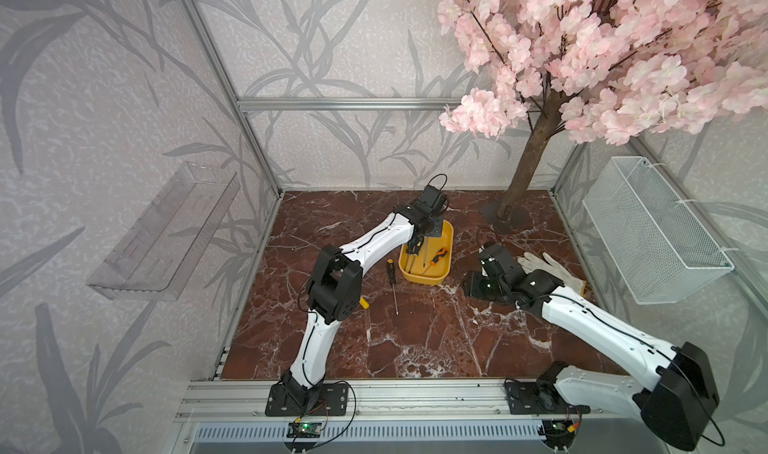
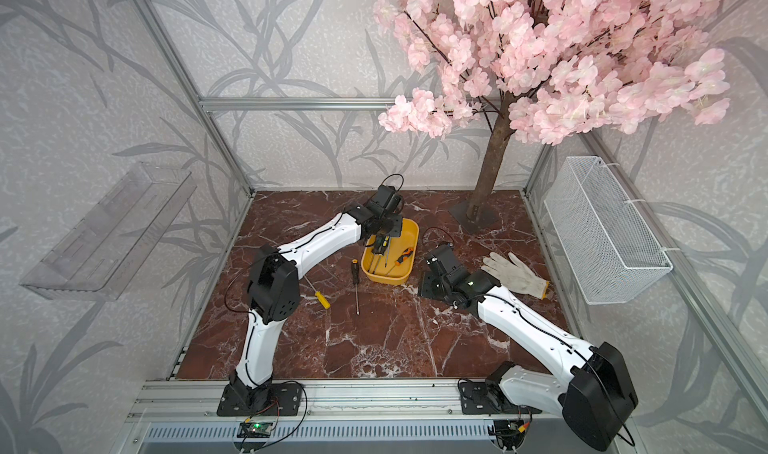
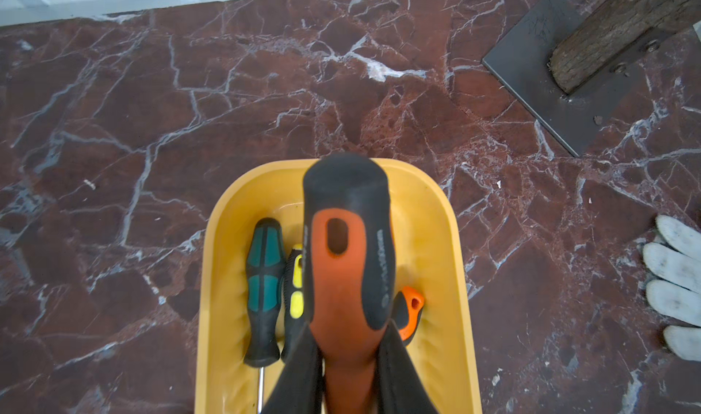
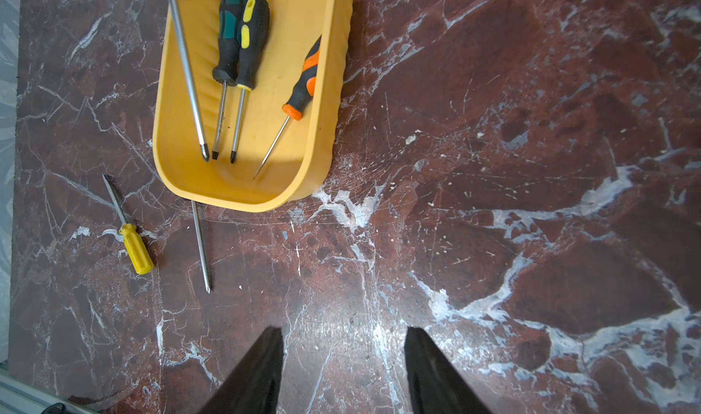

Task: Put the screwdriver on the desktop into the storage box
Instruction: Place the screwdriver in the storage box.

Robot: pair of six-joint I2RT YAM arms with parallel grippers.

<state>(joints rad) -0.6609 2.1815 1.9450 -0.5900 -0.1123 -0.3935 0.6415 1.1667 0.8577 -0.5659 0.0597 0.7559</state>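
Left fingers (image 3: 299, 374) clamp orange-black screwdriver (image 3: 341, 271), tip down inside yellow storage box (image 3: 428, 218) holding 3 more screwdrivers (image 4: 253, 36). Right fingers (image 4: 258, 370) wide, empty, over bench (image 4: 493, 165). Yellow-handled screwdriver (image 4: 135, 249) and black-handled screwdriver (image 2: 355, 283) on bench left of box.

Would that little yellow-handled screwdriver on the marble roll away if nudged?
Likely a little: the yellow-handled screwdriver has a roundish-looking handle, and the desktop is flat and smooth. Its thin metal shaft looks stiff. It looks small, so probably light.

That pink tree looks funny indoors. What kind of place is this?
Probably a robot test booth dressed up as a room: two robot arms are mounted on a metal rail, an aluminium frame boxes it in, and the blossom tree stands on a steel plate.
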